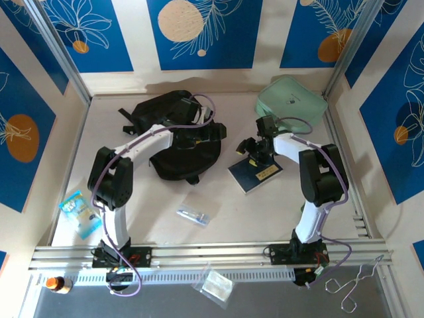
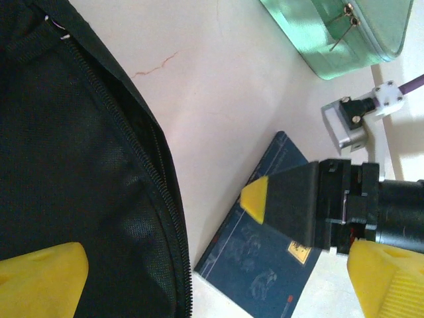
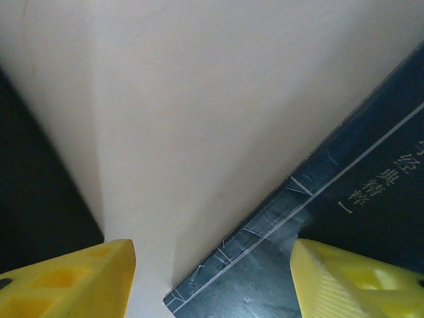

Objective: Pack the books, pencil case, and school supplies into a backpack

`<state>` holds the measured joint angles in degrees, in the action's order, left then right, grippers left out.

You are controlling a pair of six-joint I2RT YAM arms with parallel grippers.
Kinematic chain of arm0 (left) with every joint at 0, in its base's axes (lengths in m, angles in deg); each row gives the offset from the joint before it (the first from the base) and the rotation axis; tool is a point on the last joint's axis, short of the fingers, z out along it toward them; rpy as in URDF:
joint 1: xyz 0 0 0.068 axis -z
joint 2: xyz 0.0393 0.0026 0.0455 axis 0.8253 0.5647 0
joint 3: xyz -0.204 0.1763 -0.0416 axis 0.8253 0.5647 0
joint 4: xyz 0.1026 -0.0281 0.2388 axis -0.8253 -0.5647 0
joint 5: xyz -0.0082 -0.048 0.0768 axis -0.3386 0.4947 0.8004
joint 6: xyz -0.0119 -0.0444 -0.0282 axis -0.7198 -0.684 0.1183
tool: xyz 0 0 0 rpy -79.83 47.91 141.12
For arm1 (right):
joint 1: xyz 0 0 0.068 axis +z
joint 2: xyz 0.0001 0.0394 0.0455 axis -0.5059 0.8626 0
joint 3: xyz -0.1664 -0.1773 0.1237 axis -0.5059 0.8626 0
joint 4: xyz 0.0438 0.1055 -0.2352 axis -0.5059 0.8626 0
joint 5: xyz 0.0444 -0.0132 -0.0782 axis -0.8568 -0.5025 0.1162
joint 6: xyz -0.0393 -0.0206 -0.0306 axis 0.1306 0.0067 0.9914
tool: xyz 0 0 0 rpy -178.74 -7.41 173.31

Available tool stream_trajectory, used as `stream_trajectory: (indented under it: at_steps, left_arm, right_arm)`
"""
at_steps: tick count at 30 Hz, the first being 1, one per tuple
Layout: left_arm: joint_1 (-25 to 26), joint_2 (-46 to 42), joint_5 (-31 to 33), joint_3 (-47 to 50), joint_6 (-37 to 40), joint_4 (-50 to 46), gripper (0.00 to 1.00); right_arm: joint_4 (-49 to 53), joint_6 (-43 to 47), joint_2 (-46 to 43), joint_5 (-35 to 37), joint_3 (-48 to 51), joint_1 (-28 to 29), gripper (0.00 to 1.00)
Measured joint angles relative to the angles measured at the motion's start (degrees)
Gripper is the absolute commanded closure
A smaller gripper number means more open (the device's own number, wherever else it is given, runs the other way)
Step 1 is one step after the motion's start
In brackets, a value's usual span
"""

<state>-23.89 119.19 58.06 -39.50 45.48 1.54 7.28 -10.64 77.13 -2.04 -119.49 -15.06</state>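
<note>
The black backpack (image 1: 175, 142) lies at the back left of the table; its fabric and zip (image 2: 79, 165) take up the left of the left wrist view. My left gripper (image 1: 207, 136) hovers at its right edge, open, nothing between its yellow fingers (image 2: 40, 278). A navy book (image 1: 255, 173) with a yellow label lies flat to the right. My right gripper (image 1: 255, 154) is low over it, open, one fingertip (image 3: 358, 281) above the cover (image 3: 344, 218), the other above bare table. A small clear pencil case (image 1: 193, 214) lies mid-table.
A mint-green case (image 1: 291, 103) sits at the back right, behind the right arm. A blue packet of supplies (image 1: 81, 212) lies at the left edge. A clear bag (image 1: 213, 285) and metal tongs (image 1: 354, 286) rest on the front ledge.
</note>
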Motion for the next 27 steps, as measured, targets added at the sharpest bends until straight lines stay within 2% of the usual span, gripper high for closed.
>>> stream_trajectory:
  at_steps: [3, 7, 14, 19, 24, 27]
  left_arm:
    - [0.5, 0.2, -0.1, -0.5, 0.0, -0.3, 0.01]
    - [1.9, 1.9, -0.7, -2.9, 0.0, -0.5, 0.04]
    - [7.0, 7.0, -1.2, -7.6, 1.2, -2.2, 0.15]
    - [11.1, 11.9, 1.2, -12.7, 4.7, -6.3, 0.22]
    - [13.4, 17.4, 4.7, -18.7, 8.8, -11.2, 0.34]
    - [13.7, 19.4, 5.6, -19.8, 9.8, -13.0, 0.36]
  right_arm:
    - [-1.7, 1.2, -2.1, -2.5, 3.0, 0.8, 0.37]
    - [-0.9, 1.6, -9.3, -1.5, 7.2, -0.1, 0.36]
    - [2.3, -1.9, -22.1, 7.8, 12.0, -4.3, 0.37]
    - [5.0, -5.8, -26.9, 12.2, 19.7, -4.4, 0.39]
    - [6.9, -7.9, -27.3, 13.3, 23.0, -3.9, 0.48]
    - [6.5, -8.2, -26.5, 13.0, 22.9, -3.8, 0.57]
